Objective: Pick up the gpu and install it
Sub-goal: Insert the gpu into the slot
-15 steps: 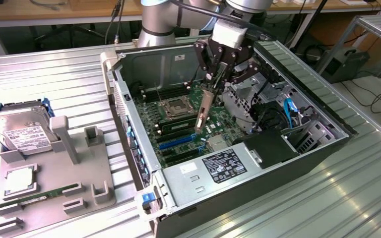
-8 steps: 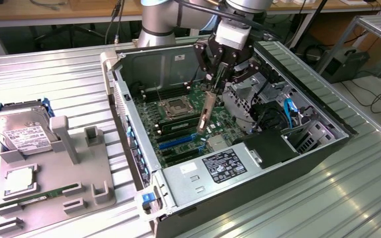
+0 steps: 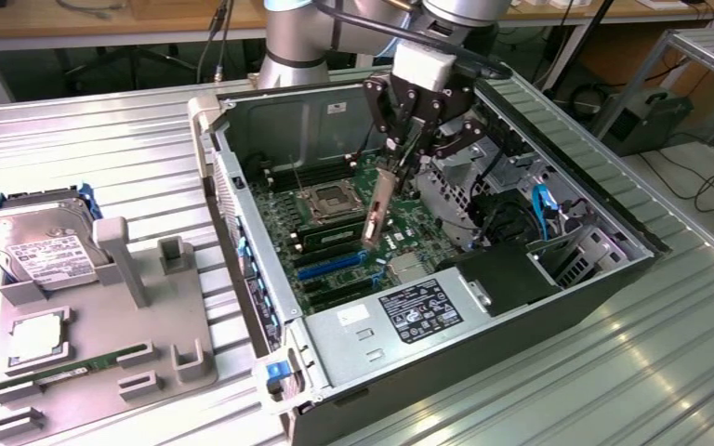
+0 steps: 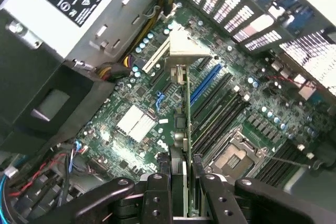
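GPU over the motherboard
Jaws clamp the gpu [image 3: 379, 206] edge-on inside the case [image 3: 605, 223]; seating it calls for aligning with the blue slot [image 4: 206, 83]

One gpu [image 3: 379, 203], one hard drive [image 3: 45, 249], one open computer case [image 3: 605, 279], one parts tray [image 3: 103, 362].

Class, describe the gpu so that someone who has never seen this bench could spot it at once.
Find the open computer case lying on the metal table. Above its green motherboard hangs the gripper, clamped on the gpu. The card is held on edge, unlike the RAM sticks seated in the board.
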Available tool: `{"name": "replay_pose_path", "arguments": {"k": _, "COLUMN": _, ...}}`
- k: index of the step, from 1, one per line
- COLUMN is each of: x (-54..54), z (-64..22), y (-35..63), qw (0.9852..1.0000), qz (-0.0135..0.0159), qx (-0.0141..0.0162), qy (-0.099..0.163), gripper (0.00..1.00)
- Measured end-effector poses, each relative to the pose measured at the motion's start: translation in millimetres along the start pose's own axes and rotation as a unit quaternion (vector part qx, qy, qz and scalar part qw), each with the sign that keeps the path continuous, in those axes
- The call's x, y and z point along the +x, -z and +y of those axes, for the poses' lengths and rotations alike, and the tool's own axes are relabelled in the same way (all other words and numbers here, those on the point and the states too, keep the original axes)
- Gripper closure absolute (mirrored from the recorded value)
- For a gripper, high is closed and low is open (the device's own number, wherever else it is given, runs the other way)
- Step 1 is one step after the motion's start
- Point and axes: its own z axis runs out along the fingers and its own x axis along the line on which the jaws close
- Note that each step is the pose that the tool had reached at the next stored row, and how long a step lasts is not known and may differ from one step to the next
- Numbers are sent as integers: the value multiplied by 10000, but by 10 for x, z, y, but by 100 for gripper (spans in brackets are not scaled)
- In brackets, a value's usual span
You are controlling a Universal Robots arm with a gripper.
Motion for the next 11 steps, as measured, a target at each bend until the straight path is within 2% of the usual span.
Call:
{"name": "replay_pose_path", "arguments": {"k": 5, "x": 0, "z": -1, "y": -14, "qw": 9987, "qz": -14, "qx": 7, "qy": -510, "gripper": 74}}
{"name": "replay_pose_path", "arguments": {"k": 8, "x": 0, "z": -1, "y": -22, "qw": 9970, "qz": -21, "qx": 10, "qy": -778, "gripper": 74}}
{"name": "replay_pose_path", "arguments": {"k": 11, "x": 1, "z": -1, "y": -31, "qw": 9945, "qz": -28, "qx": 14, "qy": -1046, "gripper": 74}}
